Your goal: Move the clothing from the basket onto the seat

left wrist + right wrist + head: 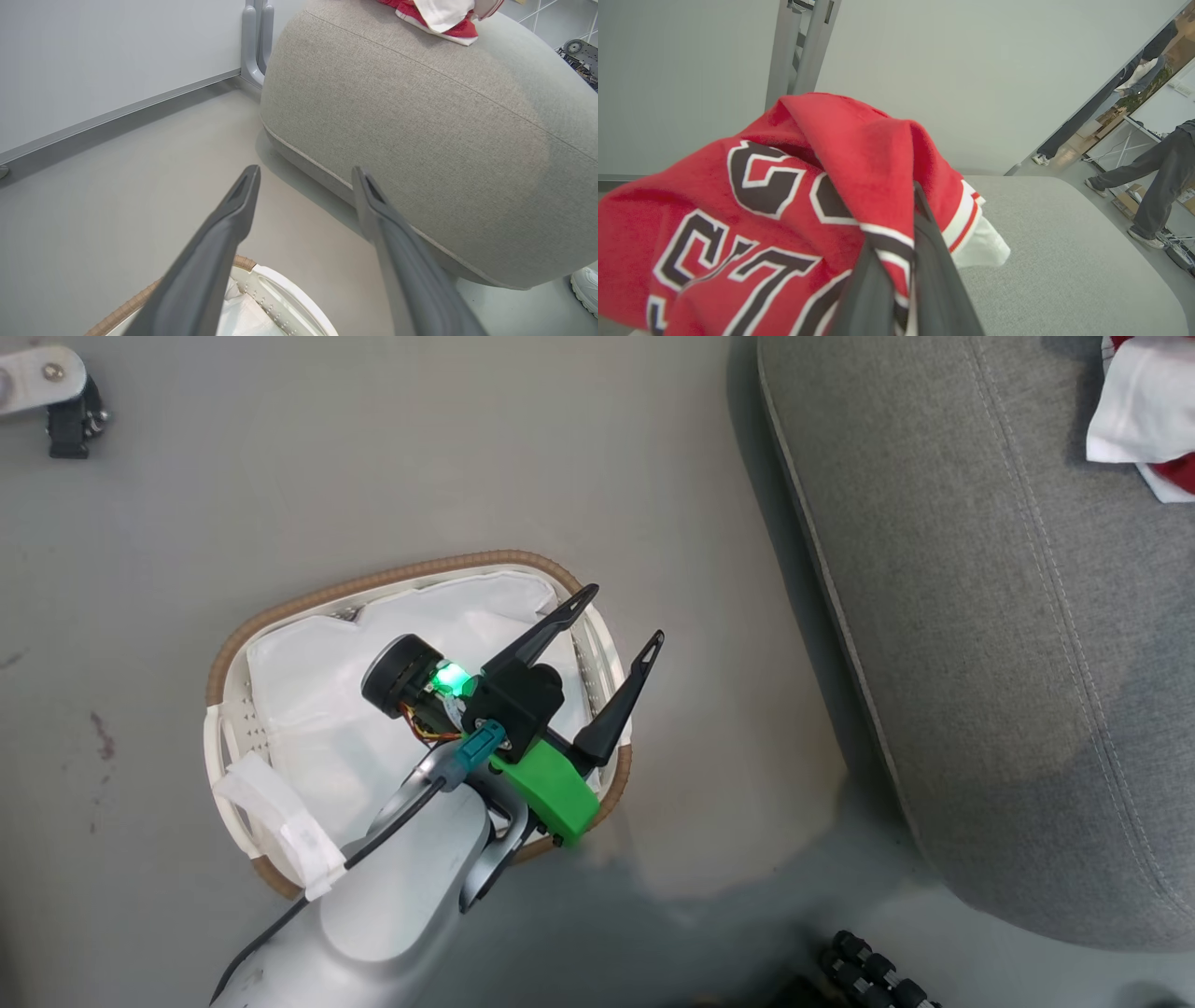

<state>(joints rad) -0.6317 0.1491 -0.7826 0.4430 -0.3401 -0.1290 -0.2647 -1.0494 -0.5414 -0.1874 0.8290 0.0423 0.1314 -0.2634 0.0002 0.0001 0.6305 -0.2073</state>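
My right jaws are pinching shut on the red jersey, which is bunching up over the grey seat. My left jaws are standing wide open and holding nothing, hanging over the edge of the basket. The basket is sitting on the floor near the seat, with its white liner showing inside.

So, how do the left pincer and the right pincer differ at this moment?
The left pincer is open and empty; the right pincer is shut on the red jersey. The left pincer hangs over the basket; the right pincer is at the seat. Both are long and dark.
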